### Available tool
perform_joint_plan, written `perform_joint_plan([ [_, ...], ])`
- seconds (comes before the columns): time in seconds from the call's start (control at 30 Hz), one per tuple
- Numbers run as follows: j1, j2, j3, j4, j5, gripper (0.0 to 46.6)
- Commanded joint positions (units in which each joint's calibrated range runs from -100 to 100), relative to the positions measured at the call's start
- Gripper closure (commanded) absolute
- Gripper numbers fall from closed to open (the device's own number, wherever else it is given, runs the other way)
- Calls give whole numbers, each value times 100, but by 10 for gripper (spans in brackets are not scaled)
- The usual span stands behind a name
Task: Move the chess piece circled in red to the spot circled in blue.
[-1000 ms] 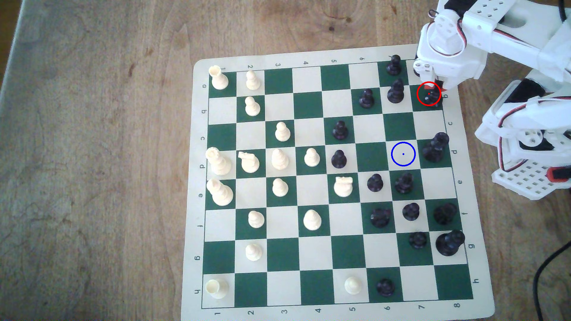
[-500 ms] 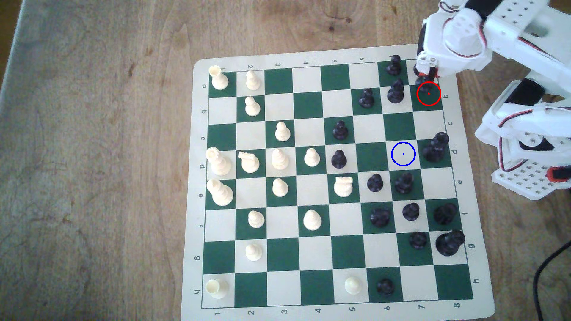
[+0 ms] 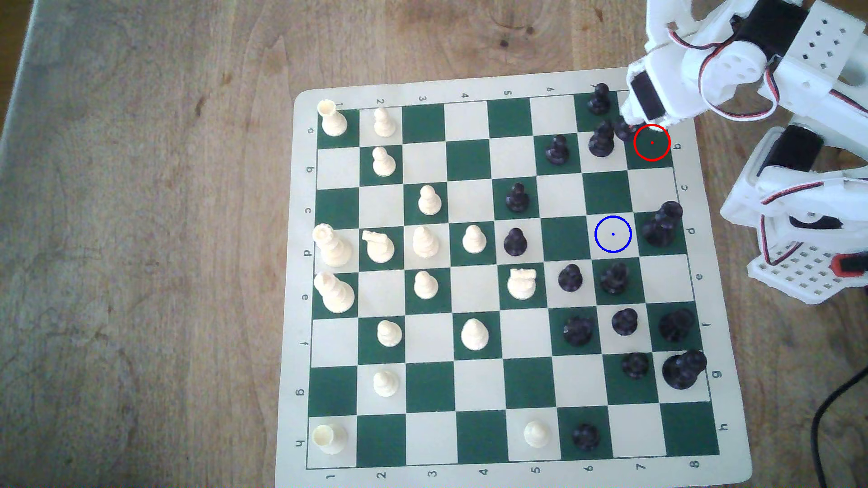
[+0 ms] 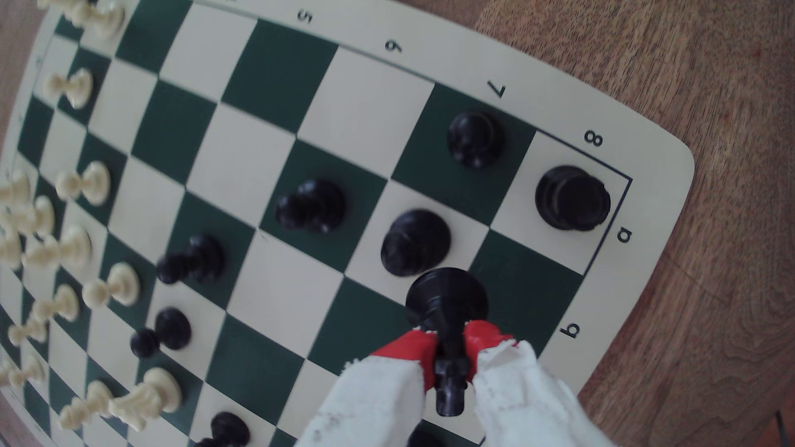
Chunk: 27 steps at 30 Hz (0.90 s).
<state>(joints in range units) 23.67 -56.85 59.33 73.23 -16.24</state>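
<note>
My gripper (image 3: 628, 123) hangs over the board's far right corner in the exterior view, shut on the black knight-like chess piece (image 3: 624, 129). The piece is off the board, just left of the red-ringed dark green square (image 3: 652, 142), which is bare. In the wrist view the red-tipped fingers (image 4: 408, 348) of my gripper (image 4: 449, 344) clamp the piece (image 4: 447, 301) below its head, and its round base points toward the board. The blue-ringed cream spot (image 3: 613, 234) lies two rows nearer and one column to the left, with nothing on it.
Black pieces crowd the held piece: one (image 3: 602, 139) just to its left, another (image 3: 600, 99) behind, and a rook (image 4: 572, 197) on the corner square. A tall black piece (image 3: 661, 224) stands right of the blue spot. The arm's base (image 3: 808, 267) is right of the board.
The gripper has lifted the black piece off the red-ringed square and carried it up and to the exterior view's left. That square now lies bare.
</note>
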Motion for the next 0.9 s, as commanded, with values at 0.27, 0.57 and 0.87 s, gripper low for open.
perform_joint_plan([
  [0.27, -1229, 235, -838, 450, 518, 464],
  [0.57, -2277, 583, -629, 163, 523, 464],
  [0.87, -2966, 1050, -167, -148, 537, 464],
])
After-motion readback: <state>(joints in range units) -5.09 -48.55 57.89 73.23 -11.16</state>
